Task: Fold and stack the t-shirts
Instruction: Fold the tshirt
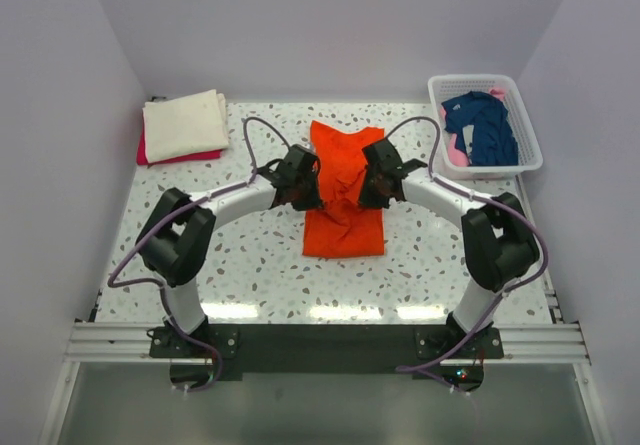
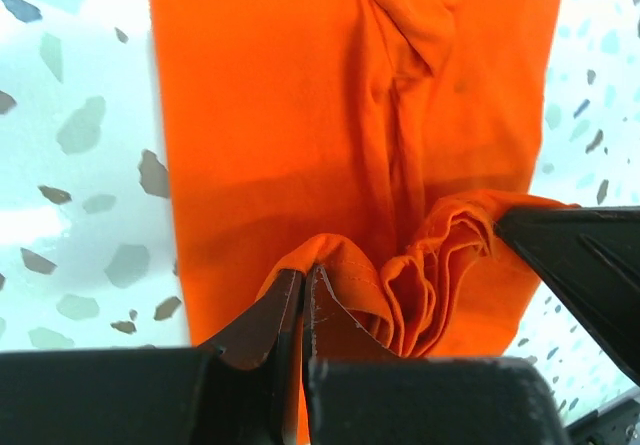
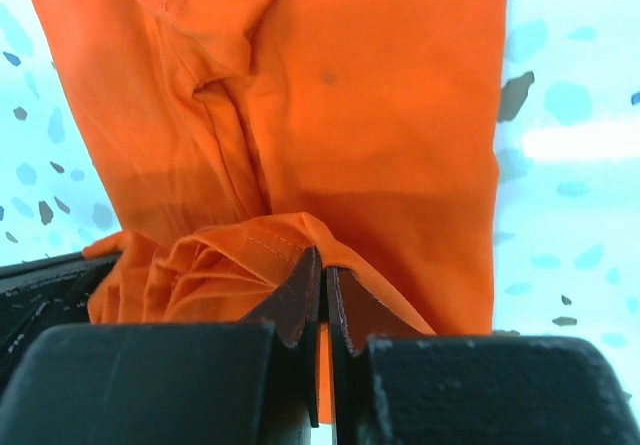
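A bright orange t-shirt (image 1: 345, 215) lies lengthwise on the middle of the table, bunched where both grippers meet it. My left gripper (image 1: 308, 183) is shut on a pinch of its hemmed edge (image 2: 340, 265), lifted above the flat cloth (image 2: 260, 115). My right gripper (image 1: 374, 179) is shut on the facing stretch of the same hem (image 3: 270, 245). Gathered folds (image 2: 440, 265) hang between the two grips. In the left wrist view the right gripper's black finger (image 2: 580, 265) shows at the right. A folded cream t-shirt (image 1: 185, 123) lies on a red one (image 1: 148, 154) at the back left.
A white lattice basket (image 1: 470, 79) stands at the back right with a navy t-shirt (image 1: 488, 125) and some pink cloth (image 1: 456, 149) in it. The speckled table (image 1: 260, 255) is walled on three sides. Both arms arch inward from their bases at the near edge.
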